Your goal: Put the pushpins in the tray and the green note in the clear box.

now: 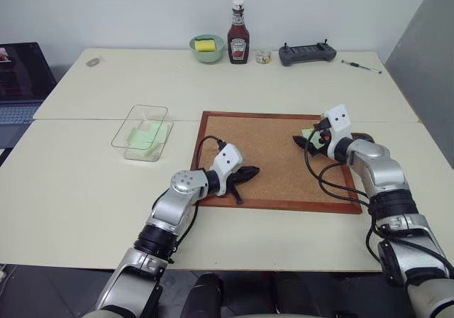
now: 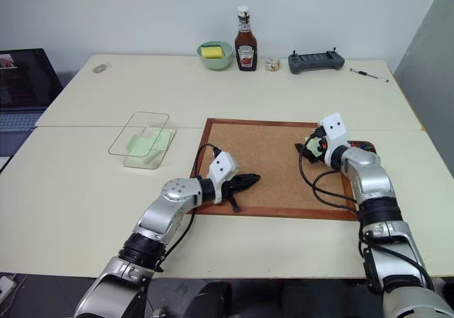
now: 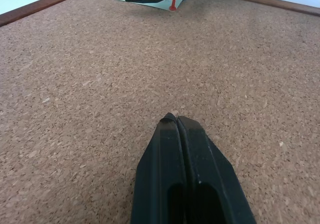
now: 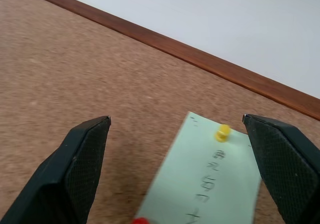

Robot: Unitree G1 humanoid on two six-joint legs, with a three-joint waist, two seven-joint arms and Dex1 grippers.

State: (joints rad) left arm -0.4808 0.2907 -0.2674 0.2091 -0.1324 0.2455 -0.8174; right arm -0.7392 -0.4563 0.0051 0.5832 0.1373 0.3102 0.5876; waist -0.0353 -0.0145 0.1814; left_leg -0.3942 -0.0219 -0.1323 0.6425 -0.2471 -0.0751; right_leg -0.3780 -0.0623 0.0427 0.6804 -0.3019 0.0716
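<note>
Cork fills the wood-framed corkboard (image 1: 273,158), where the green note (image 4: 210,181) lies near the right edge, pinned by a yellow pushpin (image 4: 222,133) and a red pushpin (image 3: 172,4). Over it, the right gripper (image 4: 177,149) hangs with fingers spread wide. At the board's near left, the left gripper (image 3: 176,120) is pressed together, empty. Left of the board stands the clear box (image 1: 142,132).

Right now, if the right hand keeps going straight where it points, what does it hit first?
Probably the green note pinned to the corkboard: the open right hand straddles it, yellow pushpin just ahead. Depth is unclear.
</note>
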